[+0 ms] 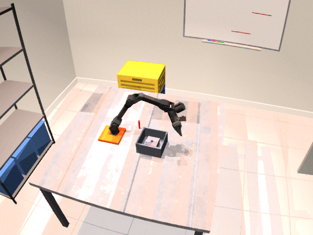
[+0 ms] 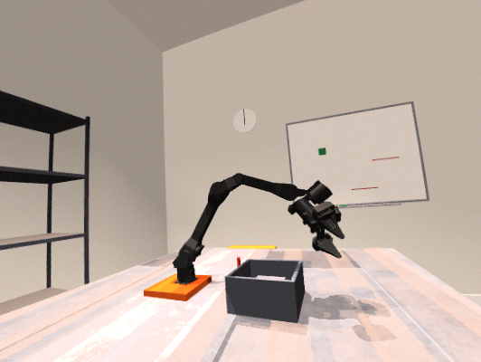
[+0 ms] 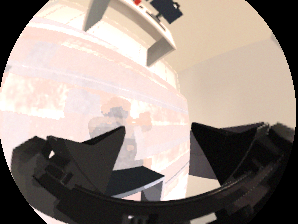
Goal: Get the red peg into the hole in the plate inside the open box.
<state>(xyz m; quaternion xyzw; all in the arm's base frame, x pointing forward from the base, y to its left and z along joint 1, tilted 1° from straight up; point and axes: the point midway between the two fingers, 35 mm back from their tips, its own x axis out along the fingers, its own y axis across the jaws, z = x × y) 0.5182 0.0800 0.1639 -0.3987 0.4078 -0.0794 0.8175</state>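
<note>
The red peg (image 1: 139, 124) (image 2: 239, 261) stands upright on the table, just behind the open dark grey box, outside it. The box (image 1: 148, 150) (image 2: 262, 296) (image 3: 137, 177) sits to the right of the arm's base. In its bottom lies a pale plate (image 1: 153, 138) (image 2: 271, 277) with a small dark hole, seen from the top view; nothing stands in the hole. My gripper (image 1: 180, 134) (image 2: 342, 247) (image 3: 158, 127) is open and empty. It hangs in the air to the right of the box, above table height, pointing down and outward. The peg does not show in the wrist view.
The arm's base stands on an orange plate (image 1: 106, 139) (image 2: 165, 293) left of the box. The arm arches high over the table (image 1: 100, 176) (image 2: 145, 330). A yellow crate (image 1: 141, 70) stands beyond the table's back edge. A shelf rack (image 1: 15, 88) (image 2: 87, 204) stands at the left.
</note>
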